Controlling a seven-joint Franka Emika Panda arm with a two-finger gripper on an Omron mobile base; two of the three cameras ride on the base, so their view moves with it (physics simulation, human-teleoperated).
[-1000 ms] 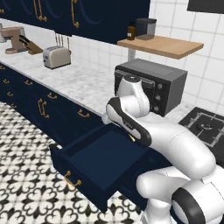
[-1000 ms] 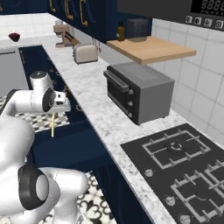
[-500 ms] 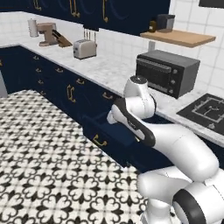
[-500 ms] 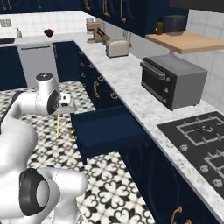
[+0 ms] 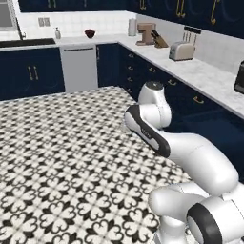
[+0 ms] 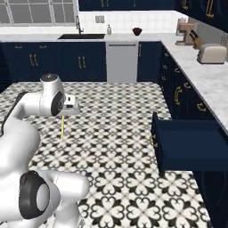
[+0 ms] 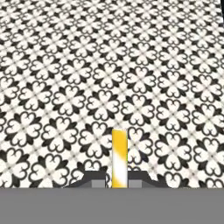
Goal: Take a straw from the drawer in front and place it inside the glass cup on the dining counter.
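Gripper (image 6: 63, 114) — closed on the straw (image 6: 63, 127), seen in the right base view and in the hand view, where the two tips pinch the stick's upper end (image 7: 119, 157).

Straw — thin, yellow, hanging upright below the gripper, free end down, well above the patterned floor (image 6: 116, 111); well apart from the drawer.

Drawer (image 6: 189, 144) — navy, pulled out and left open, to the right of the straw in the right base view; nothing can be made out inside it from here.

Worktop (image 6: 209, 75) — marble, above the drawer; toaster (image 6: 211, 54) further along it, near the corner.

Cup, dining counter — neither can be placed from these views.

Step in hand, as judged: carrying the straw toward the cup while the base turns away from the drawer. To do it well — keep the straw vertical, the pinch firm, the arm quiet; a thin stick held near one end may swing or slip. Bring the free end directly above the cup's mouth before lowering, and release only once it is well inside.
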